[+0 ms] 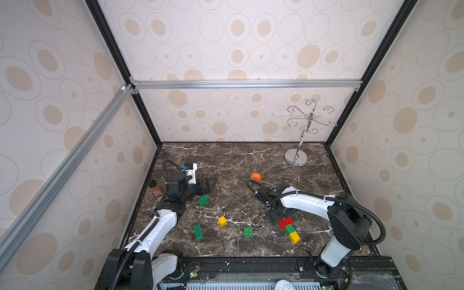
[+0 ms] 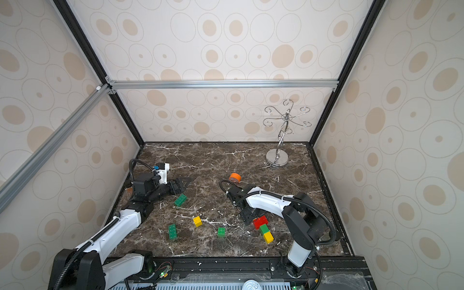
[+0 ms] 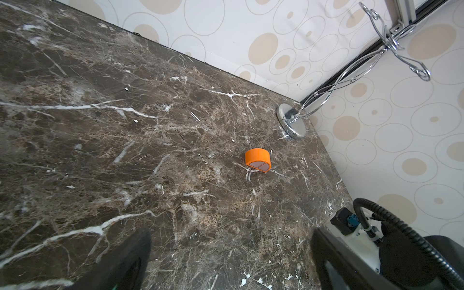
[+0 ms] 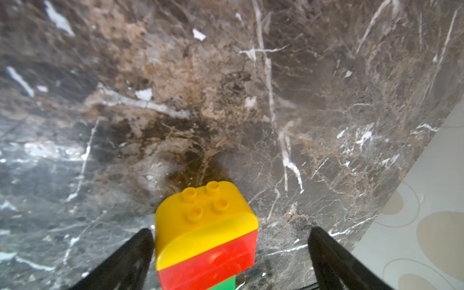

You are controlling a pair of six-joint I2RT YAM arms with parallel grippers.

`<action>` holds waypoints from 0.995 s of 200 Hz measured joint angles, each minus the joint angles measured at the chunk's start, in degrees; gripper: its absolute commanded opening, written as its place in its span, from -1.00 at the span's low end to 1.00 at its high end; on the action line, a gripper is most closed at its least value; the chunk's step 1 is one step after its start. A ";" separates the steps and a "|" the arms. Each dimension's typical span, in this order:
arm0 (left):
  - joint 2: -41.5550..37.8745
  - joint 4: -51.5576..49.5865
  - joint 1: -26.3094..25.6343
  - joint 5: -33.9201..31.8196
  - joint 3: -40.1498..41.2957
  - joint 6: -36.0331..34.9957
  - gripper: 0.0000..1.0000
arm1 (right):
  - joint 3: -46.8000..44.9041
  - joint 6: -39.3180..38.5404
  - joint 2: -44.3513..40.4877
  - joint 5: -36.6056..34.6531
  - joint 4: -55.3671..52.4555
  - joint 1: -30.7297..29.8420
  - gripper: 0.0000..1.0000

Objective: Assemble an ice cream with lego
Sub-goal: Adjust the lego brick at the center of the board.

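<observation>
Your left arm (image 1: 163, 223) and right arm (image 1: 306, 203): white moulded shells set between black joint housings. A black ribbed conduit (image 3: 408, 233) runs along each arm, strapped on with pale ties. At your left wrist sits a white camera block (image 1: 192, 167) with a blue plug (image 1: 185, 167). The left pincer (image 1: 211, 184) and right pincer (image 1: 276, 218) carry black tapering fingers (image 4: 334, 263). Small green lamps (image 1: 192, 273) glow at the bases.

The bench (image 1: 251, 160) is dark brown marble with white veins. The wall (image 1: 226, 37) is cream with beige ovals. The brick stack (image 1: 289, 229) is red, green and yellow.
</observation>
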State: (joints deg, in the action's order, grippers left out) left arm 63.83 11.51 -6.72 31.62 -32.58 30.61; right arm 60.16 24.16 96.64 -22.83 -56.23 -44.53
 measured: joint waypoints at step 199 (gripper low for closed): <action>-0.31 -0.50 -0.02 -1.42 0.00 -0.35 1.00 | -1.16 -0.02 -7.80 5.57 2.97 2.16 0.97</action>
State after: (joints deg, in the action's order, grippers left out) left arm 63.53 11.00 -6.74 30.20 -32.58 30.26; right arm 59.00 24.14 88.84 -17.26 -53.25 -42.37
